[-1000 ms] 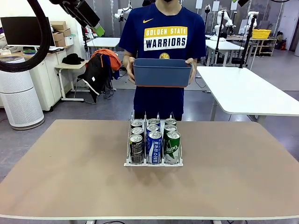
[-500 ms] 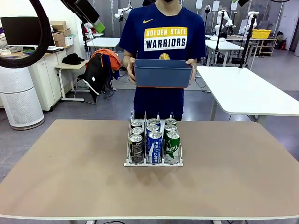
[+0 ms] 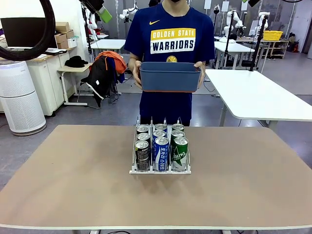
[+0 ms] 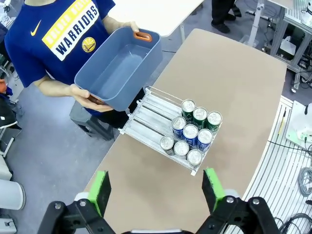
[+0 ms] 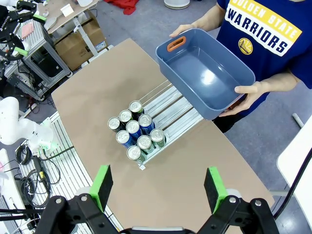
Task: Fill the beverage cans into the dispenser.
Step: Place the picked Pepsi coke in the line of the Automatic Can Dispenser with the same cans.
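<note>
The left gripper (image 4: 156, 187) hangs high above the table (image 4: 234, 87) with its green pads spread wide and nothing between them; the right gripper (image 5: 158, 187) is likewise spread and empty. Far below and ahead of both sits the dispenser (image 4: 146, 114), its three lanes holding nine beverage cans (image 4: 191, 135) packed upright at the near end, touching one another. A person's hands (image 4: 80, 92) hold an empty blue tub (image 4: 117, 66) beyond the rack. The cans look rigid, smooth and probably slippery; if full, fairly heavy for their slim shape. A side pinch across the mid-body seems safest, but packed neighbours leave little finger room.
</note>
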`<move>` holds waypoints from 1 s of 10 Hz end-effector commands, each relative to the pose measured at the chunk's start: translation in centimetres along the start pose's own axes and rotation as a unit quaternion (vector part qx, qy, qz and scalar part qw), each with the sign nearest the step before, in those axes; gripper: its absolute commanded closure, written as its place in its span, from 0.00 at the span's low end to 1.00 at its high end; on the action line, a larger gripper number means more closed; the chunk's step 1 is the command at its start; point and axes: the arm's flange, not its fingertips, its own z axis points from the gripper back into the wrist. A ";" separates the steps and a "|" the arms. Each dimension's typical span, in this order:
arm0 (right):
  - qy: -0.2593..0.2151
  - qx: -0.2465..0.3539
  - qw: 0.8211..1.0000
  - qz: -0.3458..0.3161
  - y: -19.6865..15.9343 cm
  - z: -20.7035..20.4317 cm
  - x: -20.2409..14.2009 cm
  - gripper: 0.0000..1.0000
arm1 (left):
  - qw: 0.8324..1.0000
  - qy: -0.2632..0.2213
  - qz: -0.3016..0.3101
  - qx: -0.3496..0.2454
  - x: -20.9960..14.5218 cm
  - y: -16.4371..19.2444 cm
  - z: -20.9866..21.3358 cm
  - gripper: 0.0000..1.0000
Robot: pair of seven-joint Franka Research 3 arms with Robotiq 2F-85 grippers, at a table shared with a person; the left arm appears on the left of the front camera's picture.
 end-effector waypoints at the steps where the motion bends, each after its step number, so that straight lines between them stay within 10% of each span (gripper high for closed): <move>1: 0.000 0.002 1.000 -0.004 0.1 0.0 -0.1 0.00 | 1.000 -0.001 -0.019 -0.012 -0.2 0.5 0.4 0.00; 10: 0.000 0.002 1.000 -0.004 0.1 0.0 -0.1 0.00 | 1.000 0.000 -0.010 0.001 0.1 0.0 0.3 0.00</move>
